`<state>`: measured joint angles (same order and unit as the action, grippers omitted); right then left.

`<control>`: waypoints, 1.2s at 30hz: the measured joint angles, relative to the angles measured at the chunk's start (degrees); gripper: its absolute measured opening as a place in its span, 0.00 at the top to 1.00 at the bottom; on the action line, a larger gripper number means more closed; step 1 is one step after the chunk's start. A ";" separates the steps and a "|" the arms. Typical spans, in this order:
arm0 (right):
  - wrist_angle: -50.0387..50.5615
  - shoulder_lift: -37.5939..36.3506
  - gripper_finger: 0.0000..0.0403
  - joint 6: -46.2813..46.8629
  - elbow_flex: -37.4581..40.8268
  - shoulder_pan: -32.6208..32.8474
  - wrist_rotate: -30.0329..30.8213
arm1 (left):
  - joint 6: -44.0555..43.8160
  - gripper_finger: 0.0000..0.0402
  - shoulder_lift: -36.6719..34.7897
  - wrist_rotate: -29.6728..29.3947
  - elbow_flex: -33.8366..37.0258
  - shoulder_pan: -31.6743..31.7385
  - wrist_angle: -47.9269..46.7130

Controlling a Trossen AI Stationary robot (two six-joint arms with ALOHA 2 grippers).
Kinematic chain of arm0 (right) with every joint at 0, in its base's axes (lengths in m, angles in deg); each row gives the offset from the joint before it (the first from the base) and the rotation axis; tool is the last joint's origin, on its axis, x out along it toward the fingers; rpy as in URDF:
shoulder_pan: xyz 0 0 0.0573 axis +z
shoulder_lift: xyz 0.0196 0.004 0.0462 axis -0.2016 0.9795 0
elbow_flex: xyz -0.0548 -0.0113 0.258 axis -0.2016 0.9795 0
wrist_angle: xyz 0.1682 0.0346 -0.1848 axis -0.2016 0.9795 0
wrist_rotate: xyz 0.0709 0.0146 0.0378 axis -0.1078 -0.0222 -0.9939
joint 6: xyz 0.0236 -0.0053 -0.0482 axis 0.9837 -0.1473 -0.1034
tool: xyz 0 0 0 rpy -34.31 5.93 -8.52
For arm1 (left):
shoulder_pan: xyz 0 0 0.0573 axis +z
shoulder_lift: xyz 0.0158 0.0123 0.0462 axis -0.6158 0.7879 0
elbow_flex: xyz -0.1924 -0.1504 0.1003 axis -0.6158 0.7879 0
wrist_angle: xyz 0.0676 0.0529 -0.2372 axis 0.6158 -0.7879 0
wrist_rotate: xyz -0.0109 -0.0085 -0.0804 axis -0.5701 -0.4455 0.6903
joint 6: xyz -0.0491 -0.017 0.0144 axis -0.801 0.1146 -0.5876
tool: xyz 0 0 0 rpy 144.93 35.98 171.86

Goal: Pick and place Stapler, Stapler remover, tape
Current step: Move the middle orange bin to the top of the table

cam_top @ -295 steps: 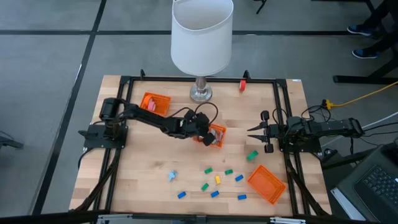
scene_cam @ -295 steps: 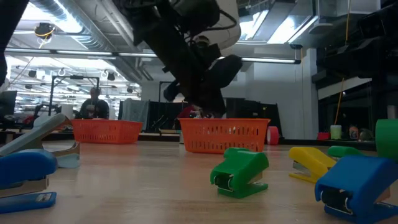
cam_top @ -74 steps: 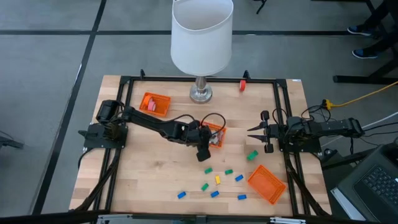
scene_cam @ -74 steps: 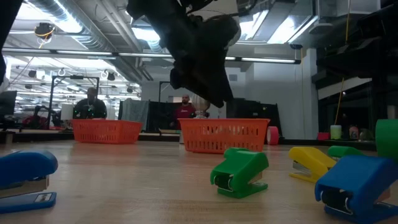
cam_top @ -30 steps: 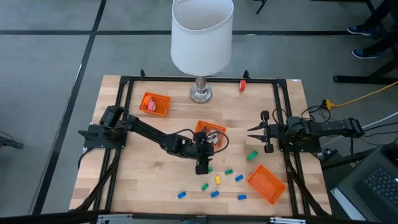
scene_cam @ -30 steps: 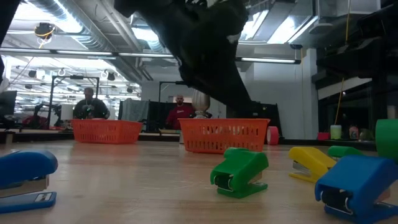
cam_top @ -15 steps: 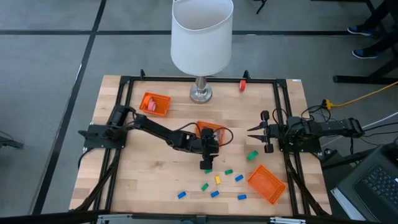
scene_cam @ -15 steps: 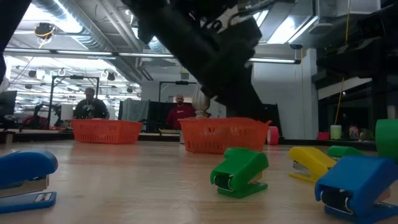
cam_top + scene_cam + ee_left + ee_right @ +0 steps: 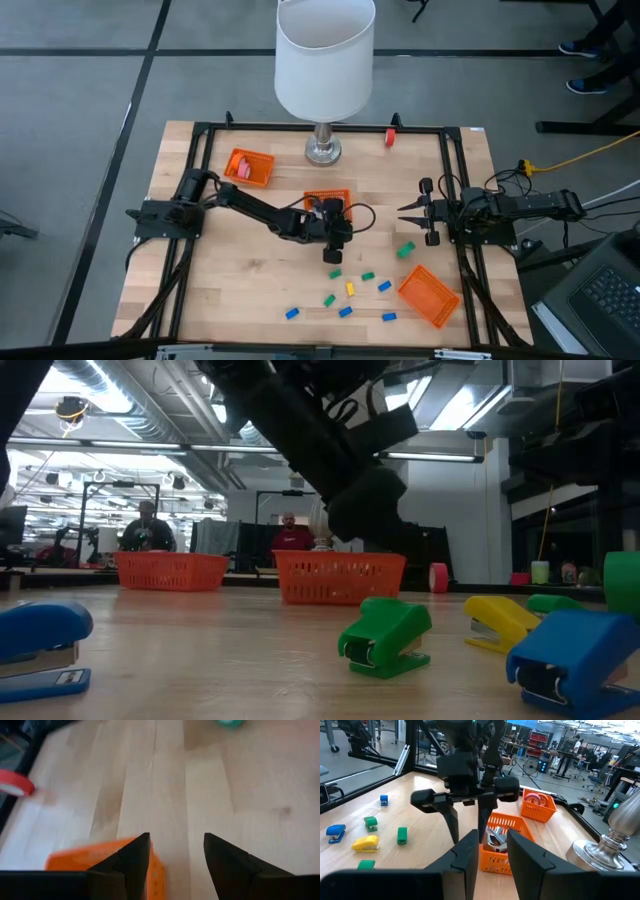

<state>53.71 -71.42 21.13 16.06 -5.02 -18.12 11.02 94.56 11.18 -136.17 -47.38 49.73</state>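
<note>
My left gripper [image 9: 345, 238] stands open low over the table's middle, at the near right corner of the centre orange basket [image 9: 328, 199], which holds pale silvery stapler removers [image 9: 495, 838]. Small green, blue and yellow staplers [image 9: 351, 289] lie scattered toward the near edge. One of them, a green stapler [image 9: 386, 638], sits close in the low view. A pink tape roll [image 9: 243, 168] lies in the far-left orange basket [image 9: 251, 167]. A red tape roll [image 9: 391, 137] stands at the far edge. My right gripper [image 9: 402, 210] waits at the right, slightly open and holding nothing. My left gripper has its far-side finger [image 9: 131, 862] against the centre basket's near right corner [image 9: 154, 866], by the rim. The fingers slant down from the table's left toward its right. The basket rests flat on the table. The finger hides the exact spot of touch.
A third orange basket [image 9: 428, 295] lies at the near right. A lamp with a white shade [image 9: 324, 55] stands on its metal foot [image 9: 322, 152] at the far edge. A black frame [image 9: 200, 130] runs round the table. People show in the room beyond.
My left gripper has gone from over the centre basket a little toward the near edge, sunk a little and rolled, now pointing toward the table's right. The centre basket has slid a little toward the far left and turned squarer to the table's edges.
</note>
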 joint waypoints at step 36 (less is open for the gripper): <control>-0.02 0.00 0.74 0.00 0.00 -0.02 0.00 | -7.69 0.99 -3.21 3.15 0.02 5.13 -8.84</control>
<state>53.68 -71.42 21.13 16.06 -5.04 -18.12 3.33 91.35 14.33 -136.15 -42.25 40.89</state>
